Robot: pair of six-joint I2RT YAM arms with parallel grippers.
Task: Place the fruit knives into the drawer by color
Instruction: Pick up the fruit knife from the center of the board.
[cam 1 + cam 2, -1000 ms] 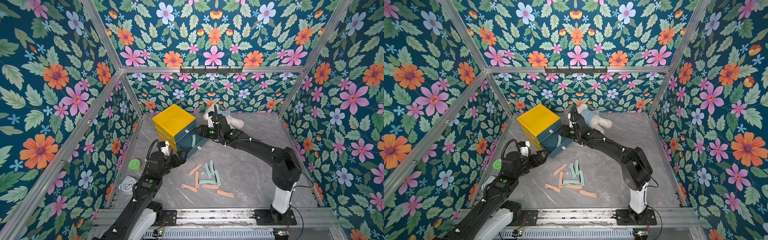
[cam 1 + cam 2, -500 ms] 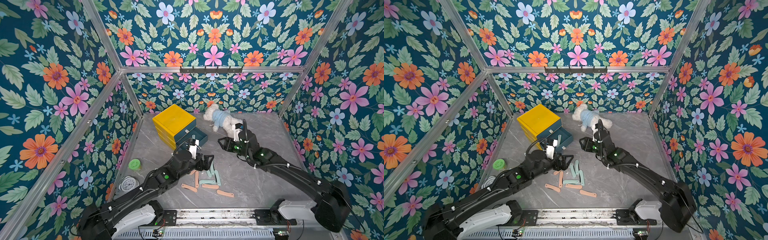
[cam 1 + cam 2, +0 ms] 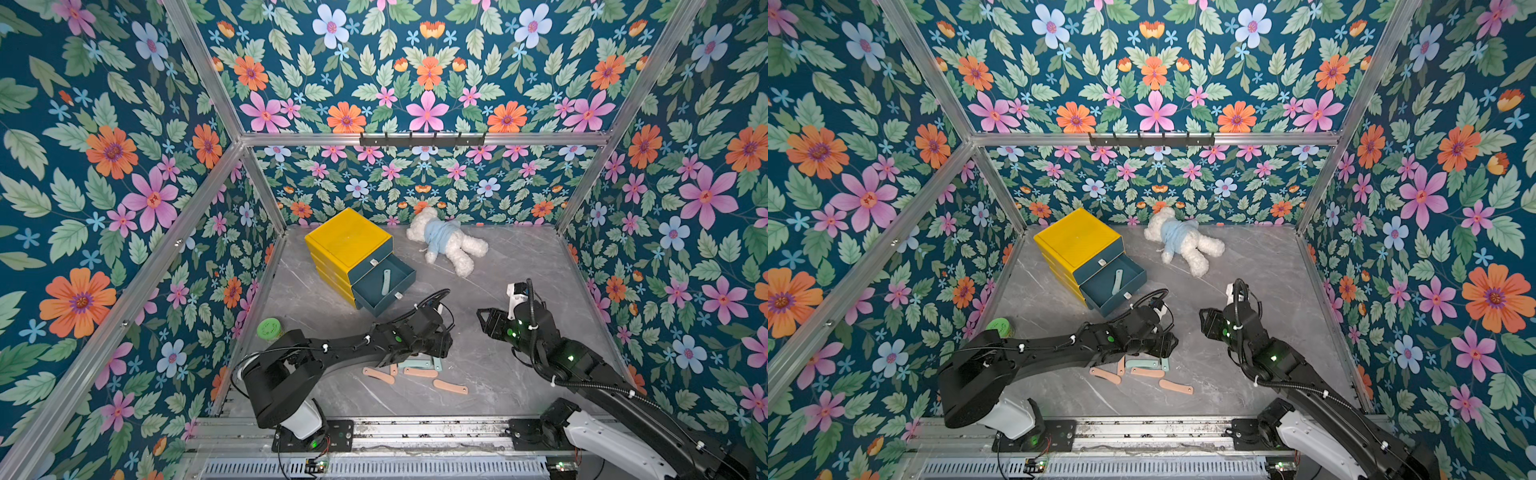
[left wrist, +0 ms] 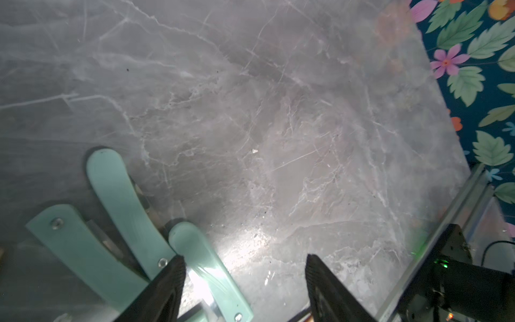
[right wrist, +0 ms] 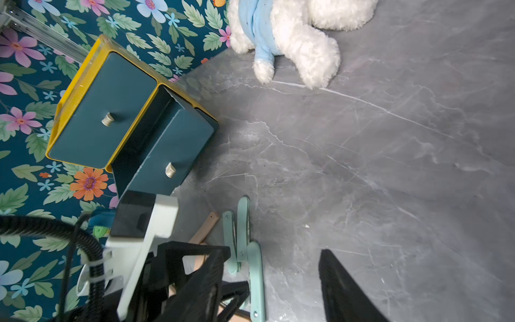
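over the teal knives, left hand hangs with jaws apart.

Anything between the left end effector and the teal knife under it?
Nothing visible. The pale teal folded knife lies on the grey marble table between the left end effector's open fingers; two other teal knives lie outside them.

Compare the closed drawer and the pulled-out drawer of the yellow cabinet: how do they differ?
The closed drawer sits flush in the yellow cabinet; the pulled-out drawer below it juts over the table. The closed drawer hides its contents; the pulled-out drawer shows one pale teal knife lying inside. Both have dark teal fronts with a small pale knob.
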